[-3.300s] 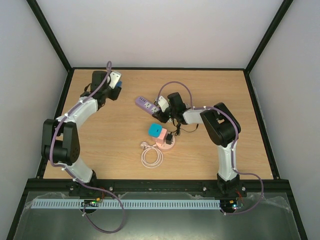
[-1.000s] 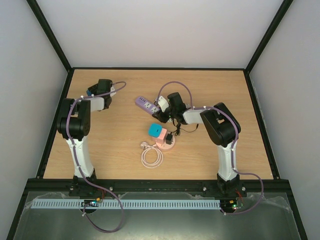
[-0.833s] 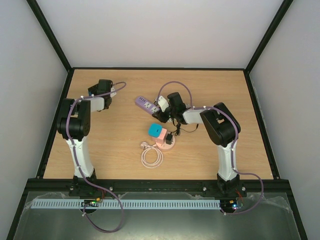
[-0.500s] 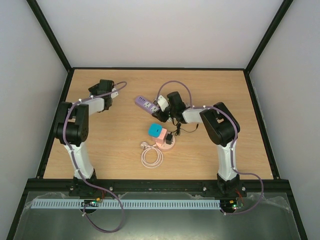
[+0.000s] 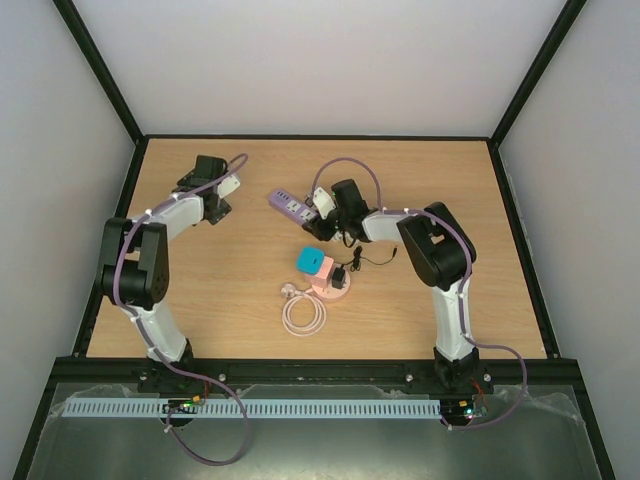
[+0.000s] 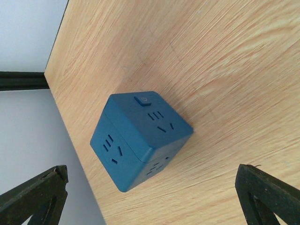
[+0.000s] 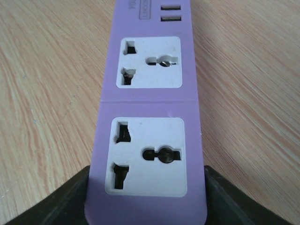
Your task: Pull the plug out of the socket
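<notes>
The right gripper (image 7: 146, 171) appears clenched on the near end of the purple strip (image 7: 147, 112), one finger against each long side. The strip's long axis runs straight ahead of it, and both outlets in its wrist view are empty, so there is nothing to pull here.

The plug (image 5: 342, 274) is small and black. It sits in the pink socket (image 5: 326, 287) behind this gripper, toward the arm's own base, with a teal cube (image 5: 308, 259) just beside the socket. From above the plug is too small to tell which way its body points. That direction decides the line of pull.

The left gripper (image 6: 150, 171) is spread wide with nothing in it. A blue cube (image 6: 140, 136) lies on the table between its fingers, touching neither. This gripper is well apart from the plug, so the right arm is clearly nearer. My judgement is that the right gripper must release the strip and draw back toward the socket.
</notes>
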You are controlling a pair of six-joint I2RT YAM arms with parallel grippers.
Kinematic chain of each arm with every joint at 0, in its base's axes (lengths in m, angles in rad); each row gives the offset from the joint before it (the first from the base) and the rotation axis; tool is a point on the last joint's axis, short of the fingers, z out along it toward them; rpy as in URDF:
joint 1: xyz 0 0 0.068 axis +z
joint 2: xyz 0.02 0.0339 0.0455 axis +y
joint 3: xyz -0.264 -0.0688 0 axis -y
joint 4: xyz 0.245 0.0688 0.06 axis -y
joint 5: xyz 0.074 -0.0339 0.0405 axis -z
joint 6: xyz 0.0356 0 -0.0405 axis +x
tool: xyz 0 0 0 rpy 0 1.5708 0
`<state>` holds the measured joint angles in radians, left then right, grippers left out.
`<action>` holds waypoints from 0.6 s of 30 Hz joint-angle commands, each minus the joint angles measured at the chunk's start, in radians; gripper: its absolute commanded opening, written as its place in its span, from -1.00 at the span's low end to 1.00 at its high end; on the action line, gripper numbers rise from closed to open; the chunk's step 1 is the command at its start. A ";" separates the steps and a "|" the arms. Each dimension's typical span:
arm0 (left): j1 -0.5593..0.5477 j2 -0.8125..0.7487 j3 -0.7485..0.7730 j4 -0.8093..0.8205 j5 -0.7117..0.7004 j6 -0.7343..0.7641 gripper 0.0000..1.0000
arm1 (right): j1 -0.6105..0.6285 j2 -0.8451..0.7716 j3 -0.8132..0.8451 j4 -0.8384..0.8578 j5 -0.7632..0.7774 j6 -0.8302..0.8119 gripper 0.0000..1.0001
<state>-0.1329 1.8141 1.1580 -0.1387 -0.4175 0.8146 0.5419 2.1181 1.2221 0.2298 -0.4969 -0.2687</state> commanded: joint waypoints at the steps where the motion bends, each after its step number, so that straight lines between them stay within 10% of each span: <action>1: -0.017 -0.078 -0.006 -0.088 0.099 -0.119 0.99 | 0.000 0.051 0.029 -0.110 0.029 -0.008 0.18; 9: -0.050 -0.170 -0.037 -0.136 0.191 -0.235 0.99 | 0.000 0.064 0.083 -0.192 0.018 -0.028 0.80; 18: -0.051 -0.264 -0.056 -0.189 0.289 -0.326 0.99 | 0.000 0.053 0.206 -0.322 -0.019 -0.022 0.83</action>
<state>-0.1852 1.6066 1.1206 -0.2794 -0.1940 0.5564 0.5426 2.1502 1.3537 0.0261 -0.5003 -0.2916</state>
